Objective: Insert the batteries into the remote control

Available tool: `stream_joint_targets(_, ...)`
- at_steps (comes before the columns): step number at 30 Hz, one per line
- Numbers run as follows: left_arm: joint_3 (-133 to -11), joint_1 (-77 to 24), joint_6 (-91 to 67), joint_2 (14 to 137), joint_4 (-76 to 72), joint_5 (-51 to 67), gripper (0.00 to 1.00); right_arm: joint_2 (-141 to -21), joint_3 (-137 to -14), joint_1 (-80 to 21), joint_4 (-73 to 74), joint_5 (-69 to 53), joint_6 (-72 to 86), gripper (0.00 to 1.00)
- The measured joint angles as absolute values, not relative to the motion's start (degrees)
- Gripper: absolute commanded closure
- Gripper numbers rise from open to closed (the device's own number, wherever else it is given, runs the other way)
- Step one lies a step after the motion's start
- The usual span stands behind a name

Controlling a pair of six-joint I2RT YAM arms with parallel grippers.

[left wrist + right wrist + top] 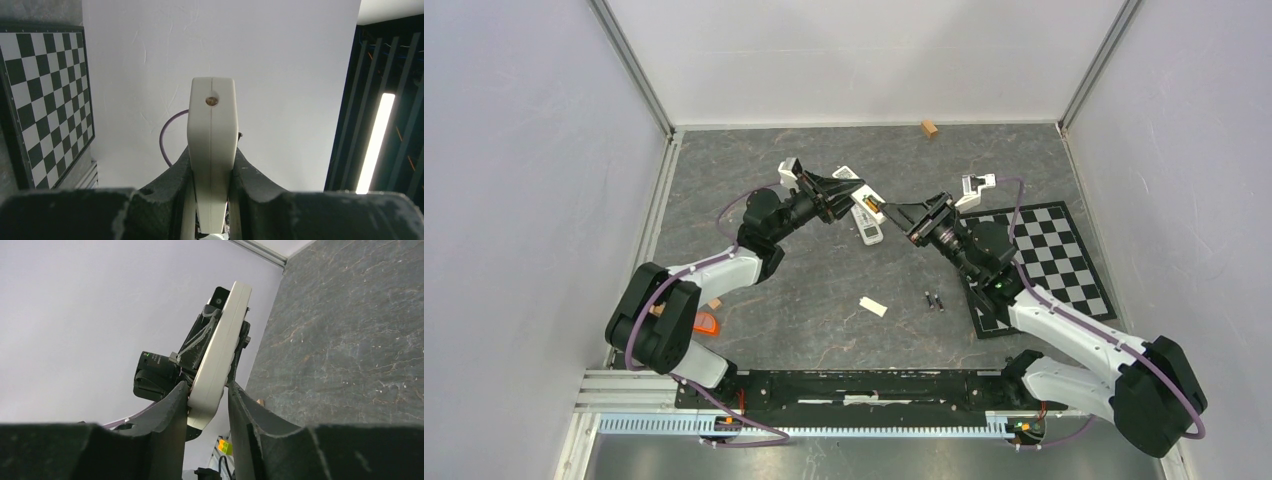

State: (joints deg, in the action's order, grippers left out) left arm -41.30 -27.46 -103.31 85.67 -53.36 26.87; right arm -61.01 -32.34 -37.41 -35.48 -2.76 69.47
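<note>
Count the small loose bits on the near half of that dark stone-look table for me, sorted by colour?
black thin cylindrical batteries: 2
white flat rectangular piece: 1
tan little wooden block: 1
orange plastic piece, partly hidden by the left arm: 1
Total: 5

You get soft, even light in the top view, with only faint shadows on the counter (824, 300). To the right of the left end effector (212, 160) a strip light (375, 142) glares white. The fingers (260, 200) nearest each wrist lens look dark and blurred, while the remote control (222, 345) at the right end effector (209, 390) looks sharp.
</note>
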Motion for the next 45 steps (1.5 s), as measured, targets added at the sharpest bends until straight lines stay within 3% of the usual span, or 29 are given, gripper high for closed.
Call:
stream_joint_targets(6, -42.06, -27.27, -98.54, 85.67, -52.73, 25.65, 0.98, -61.73, -35.83, -37.08, -28.77, -2.72, 67.94, 0.65)
stream_joint_targets(15, -42.7, -26.94, -81.1, 82.41, -48.18, 25.61, 0.98, -63.31, -40.42, -37.15, -15.27, -0.8, 62.81, 0.5)
stream_joint_targets(21, -42.57, -26.96, -70.35, 78.19, -42.85, 25.78, 0.98, -63.2, -39.94, -37.1, -13.23, -1.83, 58.59, 0.19)
stream_joint_targets(26, -41.95, -27.14, -66.24, 74.89, -41.34, 26.39, 0.98, -59.42, -37.15, -36.07, -14.04, -5.65, 52.45, 0.07)
stream_joint_targets(35, -39.38, -26.68, -60.73, 70.72, -38.37, 27.03, 0.98, -54.08, -35.77, -35.22, -16.25, -13.61, 37.28, 0.03)
stream_joint_targets(40, -37.3, -26.5, -57.52, 68.66, -31.62, 24.16, 0.98, -58.24, -37.85, -36.71, -12.27, -15.42, 27.97, 0.04)
stream_joint_targets(45, -31.75, -26.41, -55.68, 66.92, -26.09, 19.16, 0.98, -66.48, -43.09, -44.64, -5.52, -10.46, 19.09, 0.05)
